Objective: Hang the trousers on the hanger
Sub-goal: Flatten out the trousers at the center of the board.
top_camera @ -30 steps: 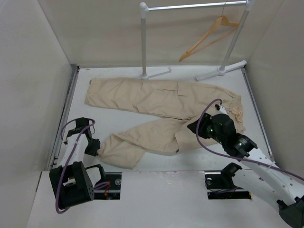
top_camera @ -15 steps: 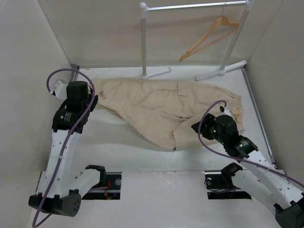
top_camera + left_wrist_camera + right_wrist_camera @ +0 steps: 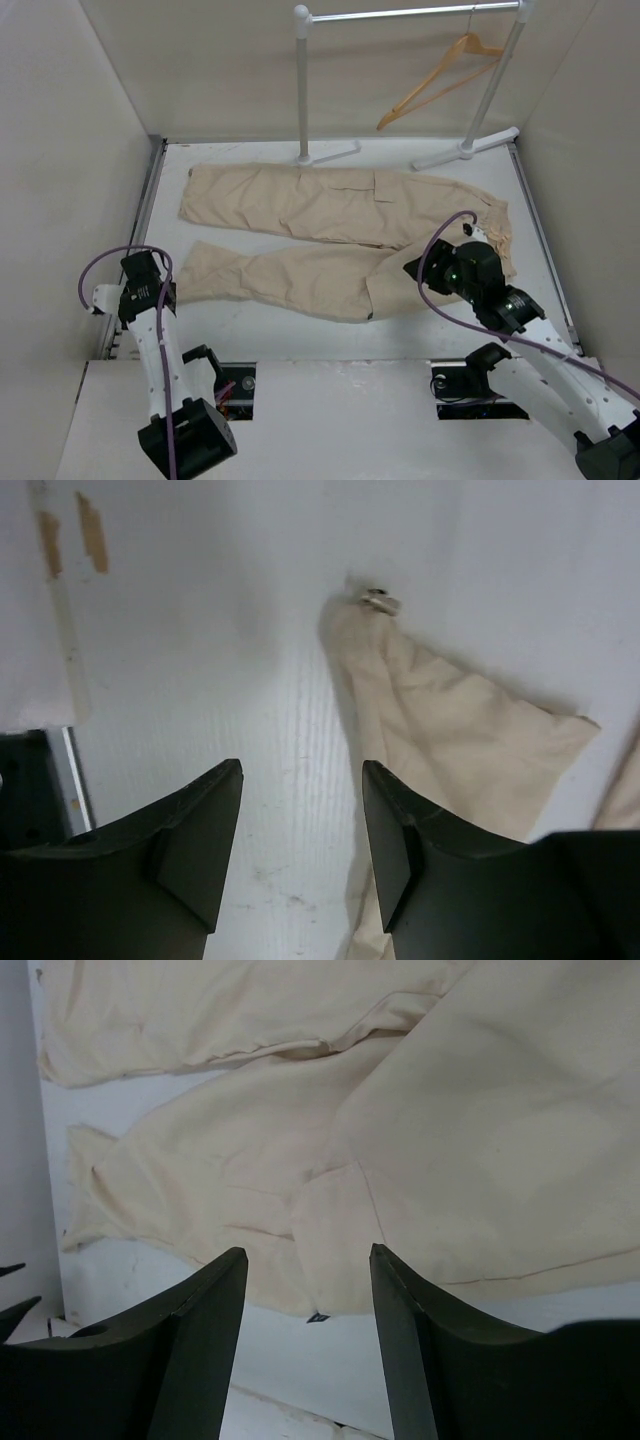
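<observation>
- Top external view: the trousers (image 3: 340, 225) are lying flat on the white table (image 3: 300, 335). Both legs are stretching to the left, and the waist is sitting at the right.
- The hanger (image 3: 440, 78) is hanging tilted from the bar of a white rack (image 3: 302, 90) at the far right, well apart from the trousers. The rack's feet are standing just beyond the far leg.
- Pale walls (image 3: 70, 150) are closing in the table on the left, right and far sides.
- Only the right arm (image 3: 500, 300) is reaching over the trousers, at the waist end.
- Left wrist view: the left claw (image 3: 302, 780) is hanging open with a clear gap, over bare table just beside the near leg's cuff, holding nothing. Its right finger (image 3: 410, 850) is covering the cloth's edge; I cannot tell whether it is touching.
- A small metal piece (image 3: 379, 601) is showing at the cuff's corner, and two tan tape strips (image 3: 92, 530) are sticking to the table further off.
- Right wrist view: the right claw (image 3: 307, 1255) is standing open above the cloth near a pocket flap (image 3: 335, 1230), gripping nothing.
</observation>
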Controlling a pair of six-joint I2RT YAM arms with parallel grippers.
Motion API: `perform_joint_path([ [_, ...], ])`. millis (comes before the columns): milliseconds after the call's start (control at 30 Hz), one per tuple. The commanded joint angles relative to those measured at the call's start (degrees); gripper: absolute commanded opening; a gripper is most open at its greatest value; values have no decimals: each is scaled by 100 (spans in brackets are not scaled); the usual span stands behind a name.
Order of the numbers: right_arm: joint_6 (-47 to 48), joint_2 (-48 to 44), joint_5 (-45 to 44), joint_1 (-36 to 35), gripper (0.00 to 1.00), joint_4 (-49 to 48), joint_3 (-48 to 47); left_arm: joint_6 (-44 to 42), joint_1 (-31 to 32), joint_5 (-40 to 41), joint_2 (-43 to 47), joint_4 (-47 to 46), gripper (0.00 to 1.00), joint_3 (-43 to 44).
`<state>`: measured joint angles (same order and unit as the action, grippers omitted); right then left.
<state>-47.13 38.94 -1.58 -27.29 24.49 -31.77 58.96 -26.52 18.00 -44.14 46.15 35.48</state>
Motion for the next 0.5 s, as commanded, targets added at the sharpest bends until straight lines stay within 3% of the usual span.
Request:
perform_joint_path([
  [0, 196, -123, 88, 88, 59, 47, -5, -130, -25, -386, 37, -607, 49, 318],
  [100, 161, -123, 132, 97, 50, 21, 39, -297, 335, -210, -68, -677, 49, 485],
  [167, 152, -18, 228, 97, 29, -6, 57, -472, 660, -104, -462, -861, 50, 512],
  [233, 161, 131, 360, 62, 18, 20, 4, -692, 1002, -104, -1128, -976, 50, 582],
  [333, 143, 141, 370, -113, 19, 117, -49, -746, 1242, 176, -1685, -784, 48, 653],
  [467, -15, -105, 63, -255, 42, 354, 144, -684, 1084, 258, -1475, -1081, 38, 240],
])
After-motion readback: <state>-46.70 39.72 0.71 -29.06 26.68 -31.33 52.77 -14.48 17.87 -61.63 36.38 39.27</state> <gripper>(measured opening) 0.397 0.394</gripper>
